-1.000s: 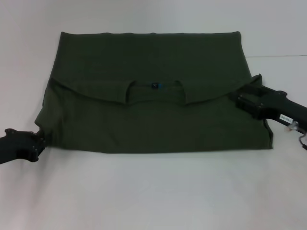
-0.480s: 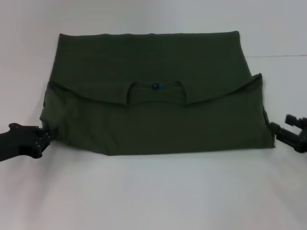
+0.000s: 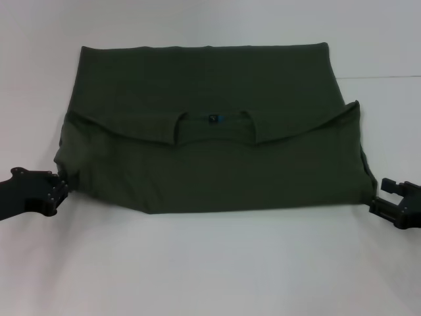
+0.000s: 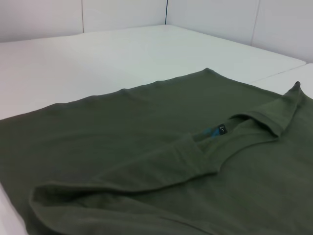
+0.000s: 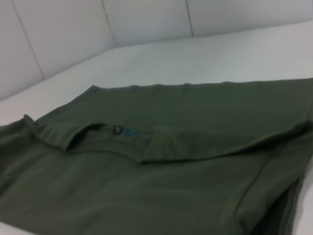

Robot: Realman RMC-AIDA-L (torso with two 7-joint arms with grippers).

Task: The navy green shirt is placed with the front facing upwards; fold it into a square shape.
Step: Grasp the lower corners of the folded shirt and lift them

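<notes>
Navy green shirt (image 3: pixel 210 125) lies folded crosswise on the white table (image 3: pixel 210 263). Left gripper (image 3: pixel 58 191) touches its near-left corner, right gripper (image 3: pixel 387 197) stands beside the near-right corner, fingers apart, seemingly empty. Next probably the right gripper closes on that corner.

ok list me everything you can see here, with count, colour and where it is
navy green shirt: one, dark olive green, lying flat mid-table, folded across so the neckline sits at the middle
neck label: one, small, blue, inside the neckline at the shirt's centre
table: one, white, under the shirt and around it on all sides
wall panels: pale, behind the table in the wrist views
left gripper: one, black, at the shirt's near left corner, low by the table
right gripper: one, black, just off the shirt's near right corner, fingers open
</notes>
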